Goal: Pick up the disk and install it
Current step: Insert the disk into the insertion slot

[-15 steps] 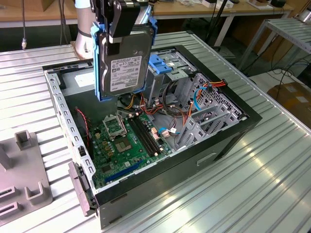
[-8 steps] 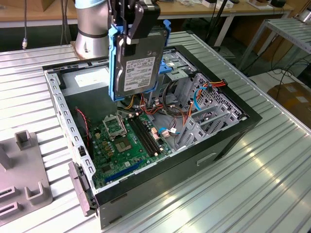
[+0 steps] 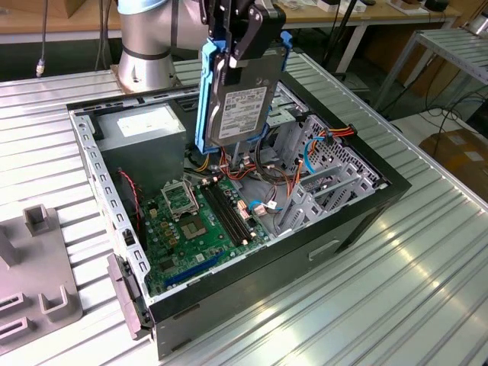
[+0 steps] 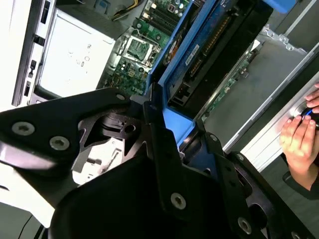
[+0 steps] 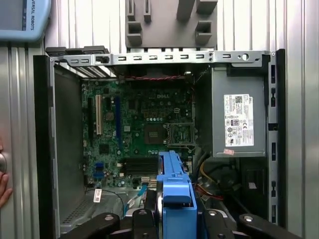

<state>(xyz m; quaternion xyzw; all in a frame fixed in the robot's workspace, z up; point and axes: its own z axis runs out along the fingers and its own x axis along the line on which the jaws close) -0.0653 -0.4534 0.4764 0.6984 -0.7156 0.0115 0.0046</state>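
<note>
Disk (image 3: 244, 107) hangs in tool (image 3: 238, 40) above case (image 3: 320, 244).

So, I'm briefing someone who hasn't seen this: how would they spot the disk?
Find the open computer case on the ribbed table. Above it the end effector holds the disk upright: a flat slab with white label and blue side rails, unlike the larger grey power-supply box inside the case.
</note>
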